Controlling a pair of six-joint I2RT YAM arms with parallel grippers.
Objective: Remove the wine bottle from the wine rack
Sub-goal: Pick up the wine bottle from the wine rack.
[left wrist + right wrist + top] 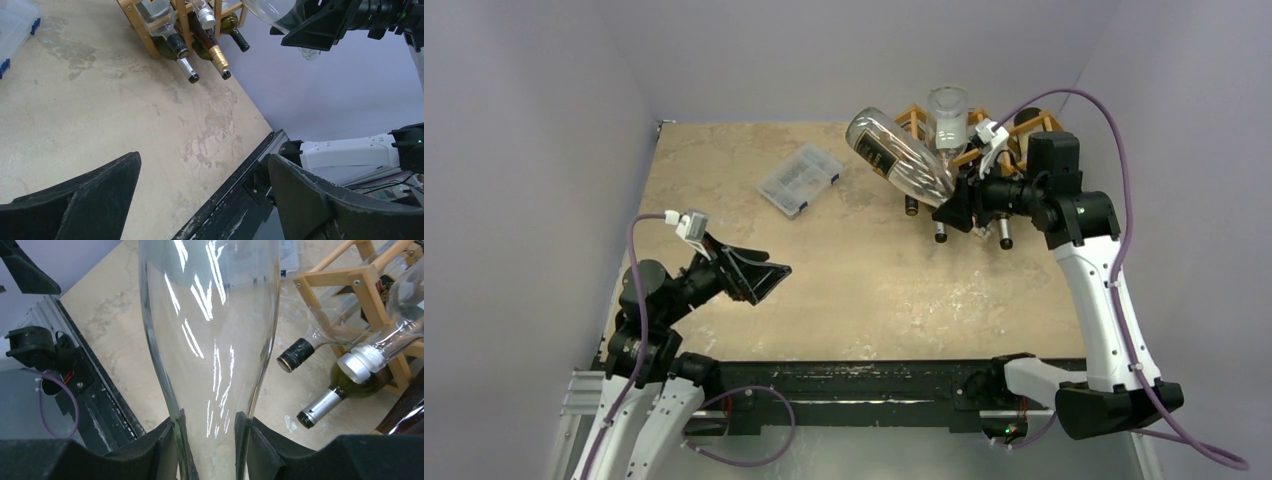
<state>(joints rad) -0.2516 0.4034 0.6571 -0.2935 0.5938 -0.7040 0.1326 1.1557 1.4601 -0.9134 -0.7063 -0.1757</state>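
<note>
R gripper (208,429) pinches wine bottle (902,158) neck, bottle up near wine rack (345,276) left end; L gripper (203,161) spread wide.

Wine bottle (902,155): clear glass with a dark label, held above the tabletop (824,290), tilted with its base toward 10 o'clock, neck clamped in the right end effector (952,195). Wine rack (914,118): light-brown wooden rod lattice at the tabletop's 1 o'clock corner. Its cells hold other bottles (940,228) with necks pointing toward 6 o'clock.
</note>
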